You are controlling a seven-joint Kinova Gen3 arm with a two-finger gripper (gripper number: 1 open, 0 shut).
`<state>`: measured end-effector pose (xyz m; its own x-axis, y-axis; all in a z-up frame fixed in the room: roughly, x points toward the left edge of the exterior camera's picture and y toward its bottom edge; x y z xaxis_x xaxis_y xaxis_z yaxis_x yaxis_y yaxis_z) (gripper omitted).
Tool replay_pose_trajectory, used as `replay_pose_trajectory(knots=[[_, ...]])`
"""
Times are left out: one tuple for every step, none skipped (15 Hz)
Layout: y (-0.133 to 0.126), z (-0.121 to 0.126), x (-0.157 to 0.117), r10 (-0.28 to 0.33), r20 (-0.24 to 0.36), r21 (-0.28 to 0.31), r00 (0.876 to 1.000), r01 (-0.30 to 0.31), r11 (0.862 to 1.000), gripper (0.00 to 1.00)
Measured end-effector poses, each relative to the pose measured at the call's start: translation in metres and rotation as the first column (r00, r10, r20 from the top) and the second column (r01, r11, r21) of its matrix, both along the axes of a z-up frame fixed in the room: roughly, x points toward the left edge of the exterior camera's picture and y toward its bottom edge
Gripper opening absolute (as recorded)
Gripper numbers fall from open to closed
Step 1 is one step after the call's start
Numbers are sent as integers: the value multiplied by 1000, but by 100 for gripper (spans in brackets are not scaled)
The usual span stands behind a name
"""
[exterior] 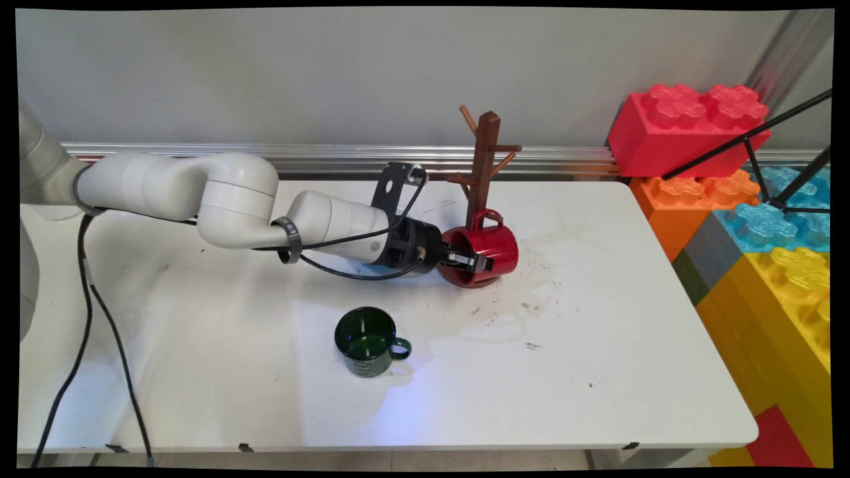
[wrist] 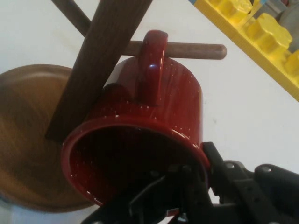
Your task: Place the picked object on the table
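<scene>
At frame centre, the gripper (exterior: 473, 260) is clamped on the red mug's (exterior: 488, 251) rim beside the mug tree (exterior: 484, 169); a tilted mug could knock the tree over.

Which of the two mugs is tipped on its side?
The red mug, held by the gripper at the foot of the wooden mug tree. The green mug stands upright, alone, nearer the table's front.

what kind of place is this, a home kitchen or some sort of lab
Most likely a robotics lab or test space, not a kitchen. A bare white table stands against a plain wall, giant toy building blocks are stacked beside it, and the arm's end effector grips a red mug at a wooden mug tree.
</scene>
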<state>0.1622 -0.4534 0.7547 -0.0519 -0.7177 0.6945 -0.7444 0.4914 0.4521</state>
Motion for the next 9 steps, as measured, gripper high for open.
replay_pose_trajectory(knots=[[0, 1, 0, -1, -2, 1, 1000, 1, 1000, 0], [0, 3, 0, -2, -6, 2, 1000, 2, 1000, 0], [1, 4, -1, -2, -9, 3, 1000, 2, 1000, 0], [1, 5, -1, -3, -12, 4, 1000, 3, 1000, 0], [1, 7, -2, -4, -15, 5, 1000, 4, 1000, 0], [2, 8, -2, -5, -18, 6, 1000, 5, 1000, 0], [3, 10, -3, -6, -22, 7, 1000, 6, 1000, 0], [3, 11, -4, -7, -24, 8, 1000, 7, 1000, 0], [4, 13, -5, -9, -29, 10, 1000, 9, 1000, 0]])
